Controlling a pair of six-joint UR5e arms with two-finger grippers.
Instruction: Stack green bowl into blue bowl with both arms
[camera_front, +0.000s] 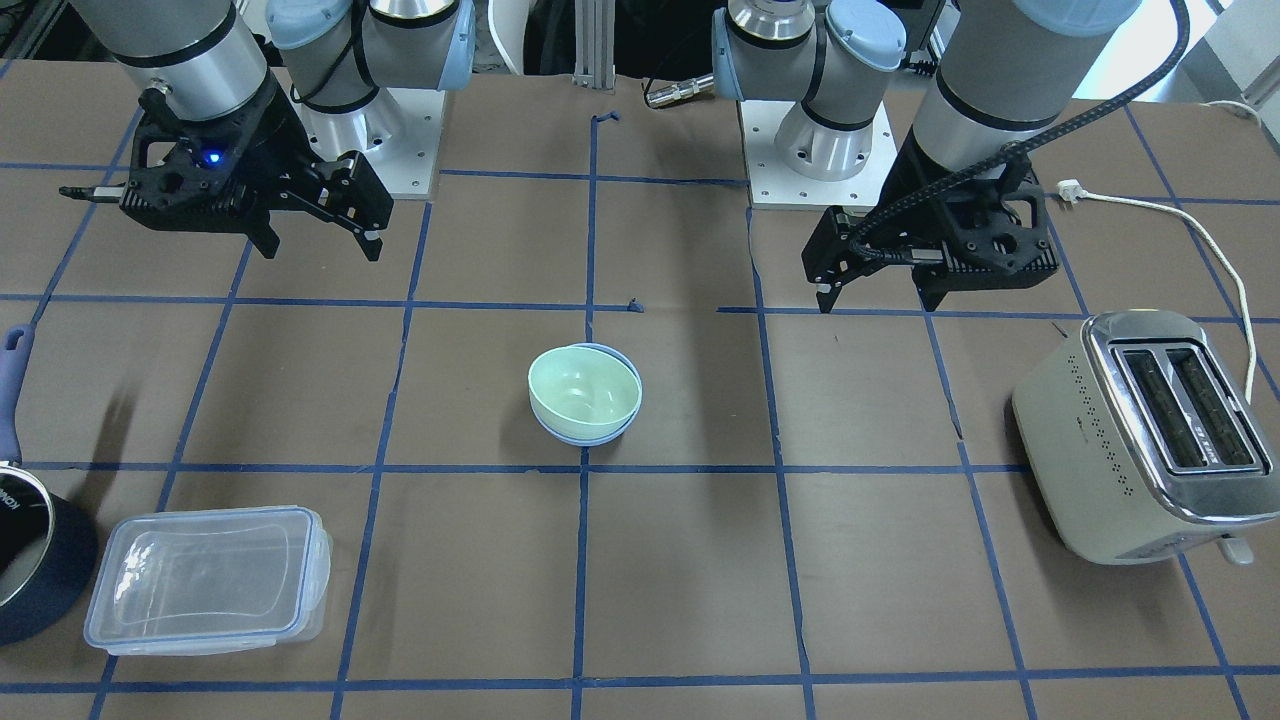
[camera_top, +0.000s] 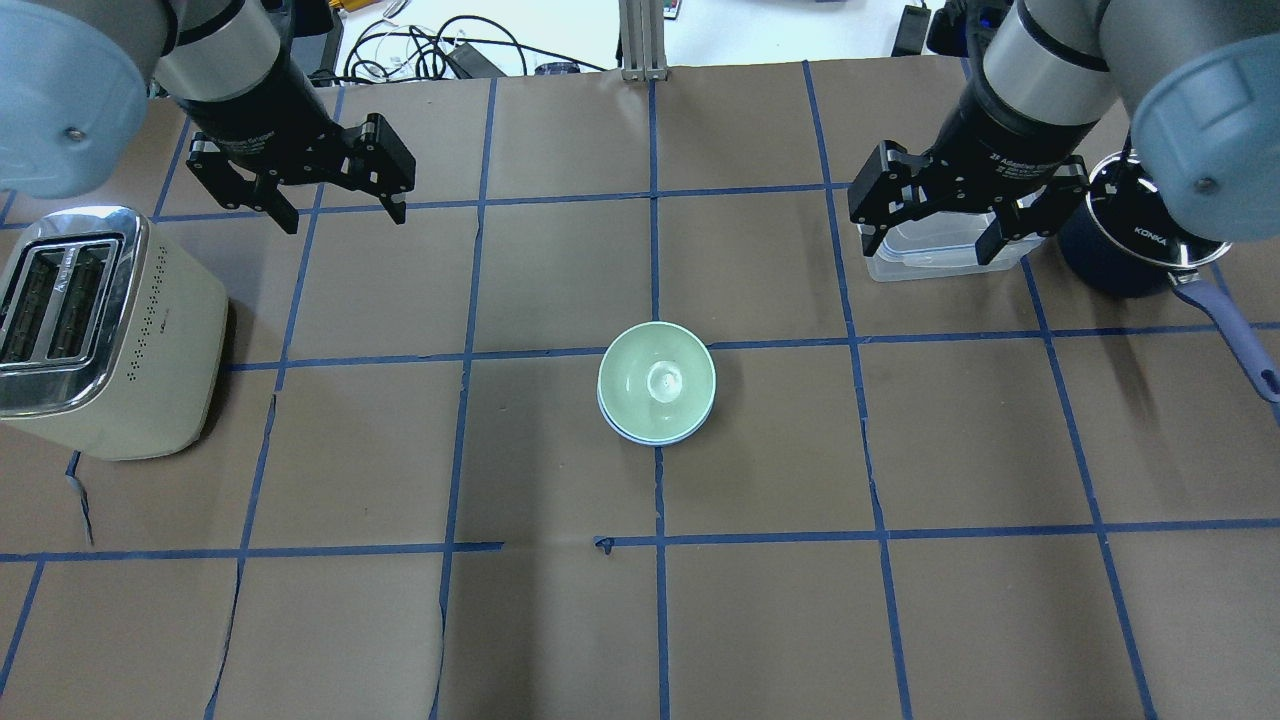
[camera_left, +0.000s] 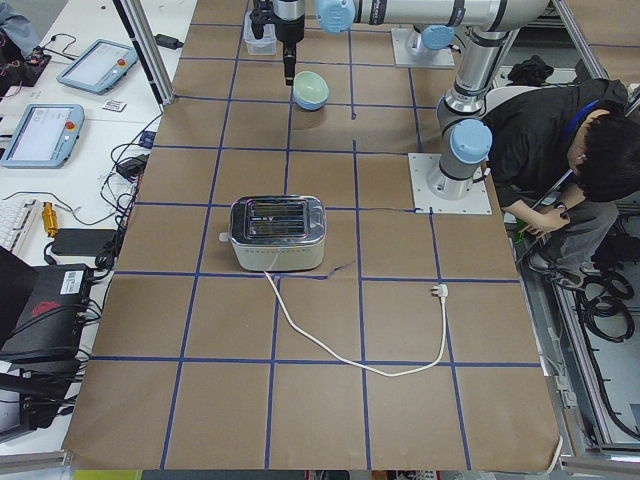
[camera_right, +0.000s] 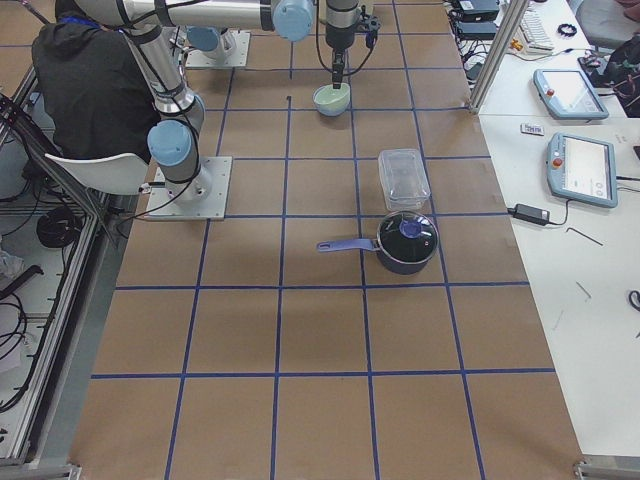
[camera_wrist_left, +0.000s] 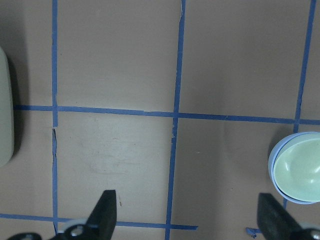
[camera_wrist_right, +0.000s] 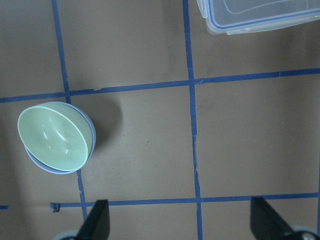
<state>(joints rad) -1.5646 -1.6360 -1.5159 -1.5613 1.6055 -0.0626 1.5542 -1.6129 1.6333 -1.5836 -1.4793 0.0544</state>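
The green bowl (camera_top: 656, 378) is sitting nested inside the blue bowl (camera_front: 585, 438), rim slightly tilted. The left gripper (camera_top: 345, 218) and right gripper (camera_top: 928, 240) are hanging with jaws spread wide, holding nothing, well apart from both bowls.

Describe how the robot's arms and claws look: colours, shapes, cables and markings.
Both the left arm and right arm are grey and silver tubes with black bands and pale blue joint caps. The left claw and right claw are black, angular and two-fingered. A braided black cable runs down the left arm; a blue light glows on the right claw's housing.
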